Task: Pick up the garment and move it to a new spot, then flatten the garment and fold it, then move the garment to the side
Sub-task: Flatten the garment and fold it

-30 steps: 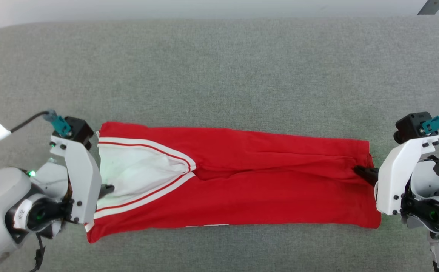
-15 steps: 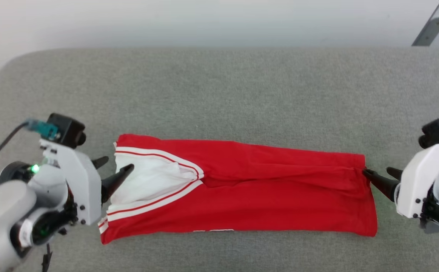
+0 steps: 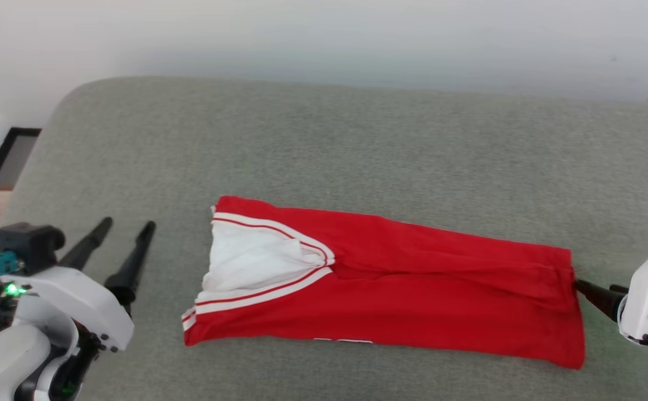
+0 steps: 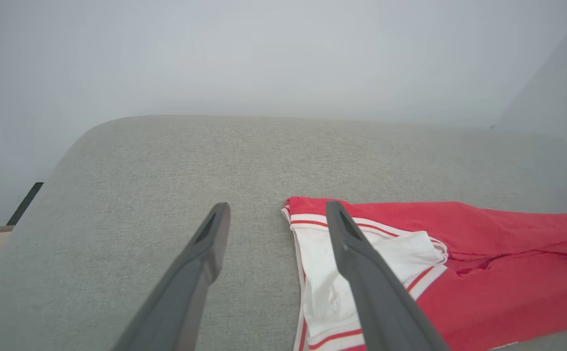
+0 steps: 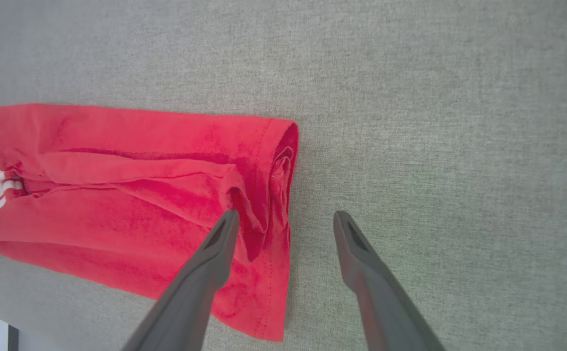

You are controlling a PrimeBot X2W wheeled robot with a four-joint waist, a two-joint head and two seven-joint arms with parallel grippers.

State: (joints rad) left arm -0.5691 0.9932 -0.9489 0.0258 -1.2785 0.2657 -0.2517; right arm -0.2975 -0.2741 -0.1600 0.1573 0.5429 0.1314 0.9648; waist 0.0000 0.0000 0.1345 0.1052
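Our fingers (image 4: 200, 263) stand wide and empty on both arms. The garment (image 3: 413, 289) lies as a long folded band on the grey cushion (image 3: 357, 139). Our left gripper (image 3: 128, 225) is well clear of its sleeve end; our right gripper (image 3: 597, 288) sits at its hem end, one finger over the cloth. That finger could, we judge, snag the hem and drag the fold open.
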